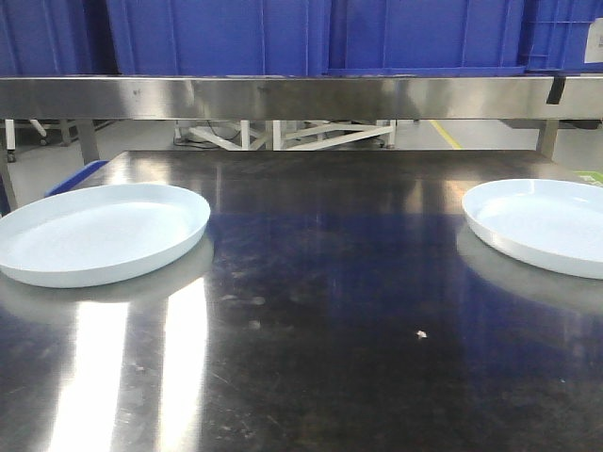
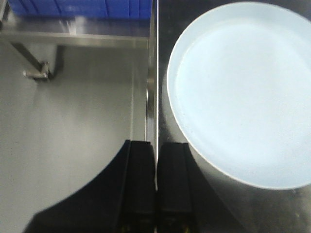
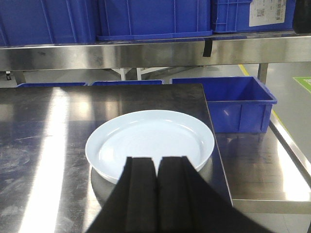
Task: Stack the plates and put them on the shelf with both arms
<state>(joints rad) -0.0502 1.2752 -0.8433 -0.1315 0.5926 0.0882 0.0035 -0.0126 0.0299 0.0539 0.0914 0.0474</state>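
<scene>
Two plates lie on the table [image 1: 330, 282], well apart and not stacked. The left plate [image 1: 99, 231] sits near the table's left edge and the right plate [image 1: 542, 224] near its right edge, partly cut off by the frame. Both lie flat, right side up, with nothing on them.

One rail of the shelf [image 1: 283, 96] runs across the back, above the tabletop. Neither plate is on it. A row of blue crates [image 1: 217, 33] stands on it, and four crate fronts show in the front view.

The left gripper [image 2: 156, 150] hangs over the table's left edge. Its two black fingers are pressed together with only a thin line between them, and they hold nothing. The left plate [image 2: 243, 92] lies just to the right of them. I cannot tell whether its rim touches the right finger.

The right gripper [image 3: 156, 162] has its two fingers closed against each other, and they too hold nothing. In its view they cover the near rim of the right plate [image 3: 150, 141]. I cannot tell whether they touch it. This plate sits close to the table's right edge. Beyond that edge one open crate [image 3: 233, 104] stands on a lower steel surface. Three more crates sit on the shelf rail [image 3: 146, 52] above.
</scene>
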